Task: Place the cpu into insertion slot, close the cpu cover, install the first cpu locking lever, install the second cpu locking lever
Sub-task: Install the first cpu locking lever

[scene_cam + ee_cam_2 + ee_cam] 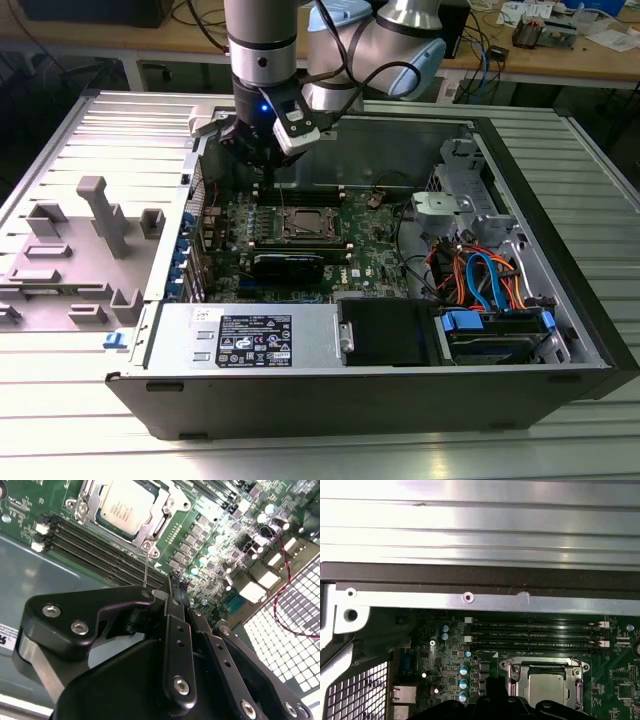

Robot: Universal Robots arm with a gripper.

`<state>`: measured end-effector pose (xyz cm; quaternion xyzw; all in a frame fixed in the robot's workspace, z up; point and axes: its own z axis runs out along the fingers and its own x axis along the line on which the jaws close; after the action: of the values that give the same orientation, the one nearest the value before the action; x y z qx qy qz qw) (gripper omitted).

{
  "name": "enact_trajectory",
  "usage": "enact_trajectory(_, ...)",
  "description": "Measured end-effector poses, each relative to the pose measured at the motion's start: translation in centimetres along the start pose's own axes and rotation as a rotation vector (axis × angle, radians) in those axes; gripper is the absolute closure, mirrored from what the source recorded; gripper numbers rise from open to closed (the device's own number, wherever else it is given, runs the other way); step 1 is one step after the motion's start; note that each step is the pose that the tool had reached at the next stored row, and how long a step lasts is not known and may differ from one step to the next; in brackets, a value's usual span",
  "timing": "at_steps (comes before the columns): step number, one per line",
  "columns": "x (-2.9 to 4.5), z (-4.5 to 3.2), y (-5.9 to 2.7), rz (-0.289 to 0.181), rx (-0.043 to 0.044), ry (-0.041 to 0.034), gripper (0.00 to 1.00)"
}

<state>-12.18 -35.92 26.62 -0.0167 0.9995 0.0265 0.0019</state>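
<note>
Grey ribbed tabletop point(60, 430) bears the open case point(350, 400). Mid-frame, the end effector point(176, 582), seemingly pinched narrow, sits by a thin locking lever point(145, 565); slipping could snap it onto the cpu cover point(152, 530).

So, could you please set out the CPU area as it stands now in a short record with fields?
cpu: grey top up, framed by the cover's window
cpu cover: appears to lie down flat around the chip
thin metal rod: runs from the cover's corner toward the gripper
gripper: over the memory slots, beside the socket
contact between gripper and rod: cannot tell
</note>
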Motion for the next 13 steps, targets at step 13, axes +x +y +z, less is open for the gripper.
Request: enact_trajectory(13,-2.39,0.49,1.44,0.000,0.0000,0.0001,0.89)
